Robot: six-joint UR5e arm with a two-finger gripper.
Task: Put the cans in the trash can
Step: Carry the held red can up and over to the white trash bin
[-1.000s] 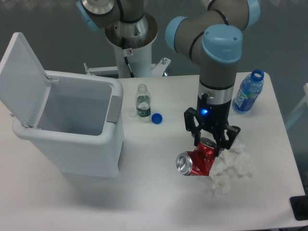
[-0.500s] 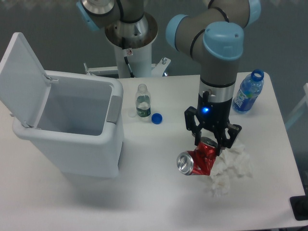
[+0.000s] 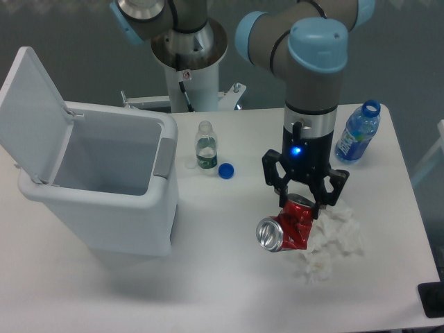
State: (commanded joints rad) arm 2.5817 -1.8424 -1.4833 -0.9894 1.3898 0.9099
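The bin stands at the table's left side with its lid swung up and back, mouth open. Between the bin and the can the table is bare; a small clear bottle and a blue cap lie farther back, right of the bin. The arm drops nearly straight down, wrist vertical, a blue light lit above the end effector. Its fingers are clamped on the can's red rear end. The can hangs well right of the bin, long axis slanting, silver top toward the bin and camera. Crumpled paper lies on the table below it. A blue bottle sits near the far right edge.
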